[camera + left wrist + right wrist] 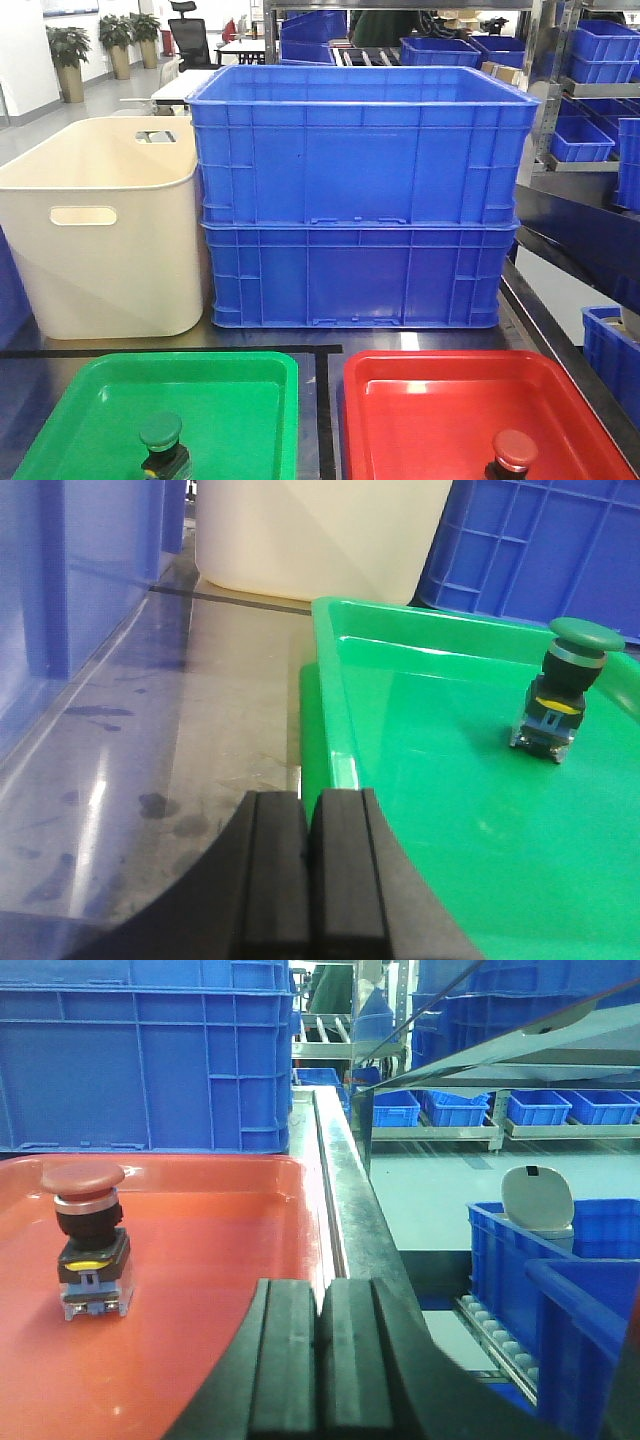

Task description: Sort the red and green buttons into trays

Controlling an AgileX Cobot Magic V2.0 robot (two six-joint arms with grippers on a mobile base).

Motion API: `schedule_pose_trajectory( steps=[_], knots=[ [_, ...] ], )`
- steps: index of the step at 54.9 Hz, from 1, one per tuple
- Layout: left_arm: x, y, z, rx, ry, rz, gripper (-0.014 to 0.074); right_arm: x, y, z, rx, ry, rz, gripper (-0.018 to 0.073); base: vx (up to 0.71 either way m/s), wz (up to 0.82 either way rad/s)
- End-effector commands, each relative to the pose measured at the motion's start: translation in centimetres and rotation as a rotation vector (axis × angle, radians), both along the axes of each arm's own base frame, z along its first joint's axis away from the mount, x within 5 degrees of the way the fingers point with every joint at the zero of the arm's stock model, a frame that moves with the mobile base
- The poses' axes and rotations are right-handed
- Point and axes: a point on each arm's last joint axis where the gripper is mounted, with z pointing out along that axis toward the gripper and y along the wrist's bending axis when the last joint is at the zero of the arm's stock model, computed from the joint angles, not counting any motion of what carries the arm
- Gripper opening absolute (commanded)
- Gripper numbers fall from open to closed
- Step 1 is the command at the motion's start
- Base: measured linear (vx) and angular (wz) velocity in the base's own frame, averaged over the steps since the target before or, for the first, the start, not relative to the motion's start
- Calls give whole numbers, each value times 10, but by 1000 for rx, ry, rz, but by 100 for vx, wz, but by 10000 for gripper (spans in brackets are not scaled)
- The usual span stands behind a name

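Ahead-right of my left gripper [308, 855], first button [562, 692] sits in left tray [420, 780]; ahead-left of my right gripper [320, 1360], second button [90, 1245] in right tray [215, 1260].

left gripper [308, 855] and right gripper [320, 1360], jaws pressed together

Green tray [70, 420]: glossy smooth plastic, bright highlights along the rim. Red tray [420, 375]: same glossy plastic, reflections on the floor. Green button [565, 688] had a matt cap, a shiny metallic collar and a dark plastic base. Red button [88, 1232]: matt cap, metallic ring, dark plastic body. Stacked blue crates [360, 195] were ribbed moulded plastic, slight sheen. Beige bin [100, 225] looked smooth, matt plastic. Table top [170, 750] was dark, glossy, smudged and scuffed. Left gripper [310, 865] and right gripper [320, 1360] had matt black rubber-like pads.
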Motion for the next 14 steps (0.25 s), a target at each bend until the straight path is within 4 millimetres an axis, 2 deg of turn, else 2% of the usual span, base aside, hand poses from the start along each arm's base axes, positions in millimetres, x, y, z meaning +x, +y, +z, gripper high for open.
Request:
schedule_pose_trajectory(
  steps=[1, 14],
  knots=[
    [-1, 0, 15, -14, -113, 6, -6, 0, 0, 4, -8, -79, 6, -12, 0, 0],
    [-1, 0, 15, -14, -113, 6, -6, 0, 0, 4, -8, -79, 6, -12, 0, 0]
  ],
)
